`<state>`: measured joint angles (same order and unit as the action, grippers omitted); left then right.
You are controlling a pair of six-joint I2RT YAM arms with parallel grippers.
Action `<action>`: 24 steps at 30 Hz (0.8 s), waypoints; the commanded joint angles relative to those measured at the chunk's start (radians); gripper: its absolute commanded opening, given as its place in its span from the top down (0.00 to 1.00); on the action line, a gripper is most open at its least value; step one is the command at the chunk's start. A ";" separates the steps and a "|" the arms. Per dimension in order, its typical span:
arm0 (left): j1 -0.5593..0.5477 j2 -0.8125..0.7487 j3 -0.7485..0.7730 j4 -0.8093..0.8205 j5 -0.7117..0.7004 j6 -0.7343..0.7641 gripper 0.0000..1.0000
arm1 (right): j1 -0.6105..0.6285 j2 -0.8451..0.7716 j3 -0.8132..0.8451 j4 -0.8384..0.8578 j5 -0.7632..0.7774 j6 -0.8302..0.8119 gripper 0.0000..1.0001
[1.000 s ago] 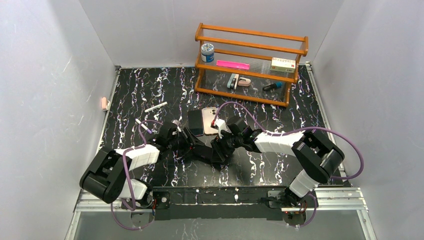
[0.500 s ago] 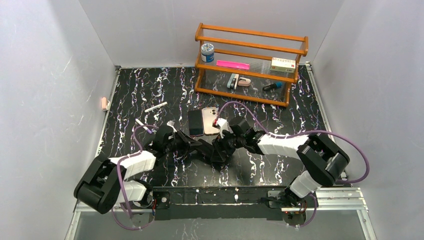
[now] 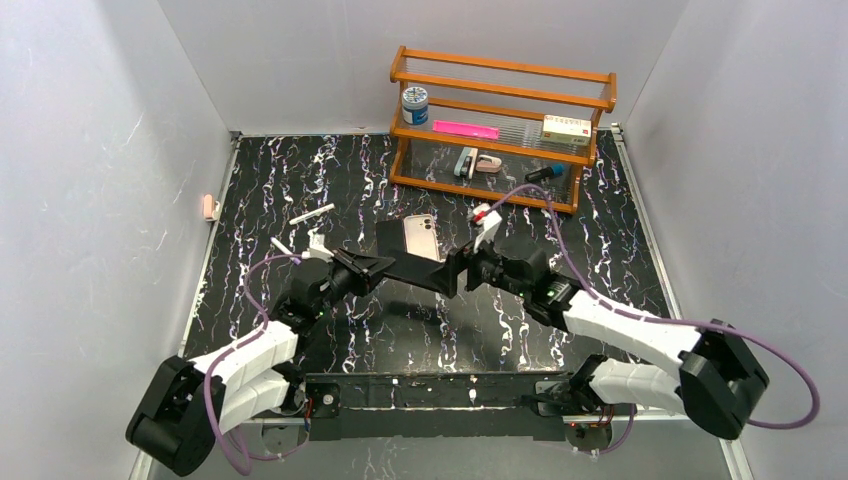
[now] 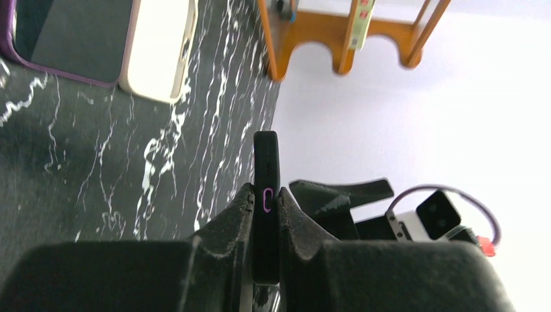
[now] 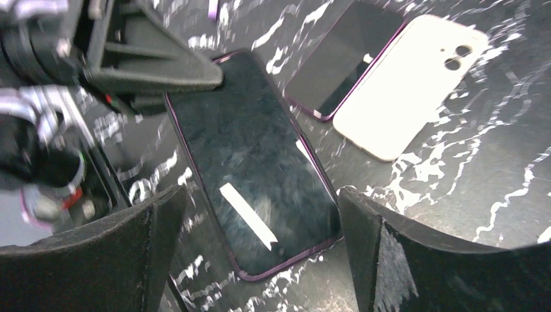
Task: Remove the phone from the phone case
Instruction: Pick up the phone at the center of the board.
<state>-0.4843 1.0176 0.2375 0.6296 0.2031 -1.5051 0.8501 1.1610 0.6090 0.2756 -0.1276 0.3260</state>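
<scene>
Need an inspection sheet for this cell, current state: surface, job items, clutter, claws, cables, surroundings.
Surface: black marbled mat.
Job's things: purple-rimmed phone in the left claw; second dark phone and likely cream case side by side on the mat.
Clutter: white stick, small white piece.
Claws: left claw shut on the phone's edge; right claw open astride it.
Cables: purple cables loop off both arms.
Surroundings: wooden shelf at the back, white walls.

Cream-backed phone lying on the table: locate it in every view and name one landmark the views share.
Top external: the cream-backed phone lies near the centre of the picture, slightly above the middle.
Left wrist: it is at the top left, cut off by the upper edge.
Right wrist: it is at the upper right, camera holes showing.
Shared landmark: the dark purple-edged phone lying flat alongside it, in all three views.
</scene>
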 commanded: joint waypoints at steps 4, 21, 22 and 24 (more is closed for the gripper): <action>0.004 -0.083 -0.008 0.114 -0.189 -0.062 1.00 | -0.008 -0.168 -0.111 0.199 0.300 0.323 0.02; -0.016 -0.064 0.025 0.251 -0.289 -0.146 1.00 | -0.009 0.041 -0.206 0.696 0.305 0.779 0.22; -0.018 -0.061 0.024 0.263 -0.292 -0.149 1.00 | -0.011 0.060 -0.199 0.716 0.296 0.787 0.23; -0.027 -0.058 0.025 0.278 -0.295 -0.152 1.00 | -0.018 0.101 -0.190 0.766 0.273 0.809 0.26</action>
<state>-0.4950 0.9695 0.2222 0.7845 -0.0536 -1.6272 0.8440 1.2053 0.3672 0.8555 0.1722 1.0531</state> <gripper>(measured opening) 0.099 0.768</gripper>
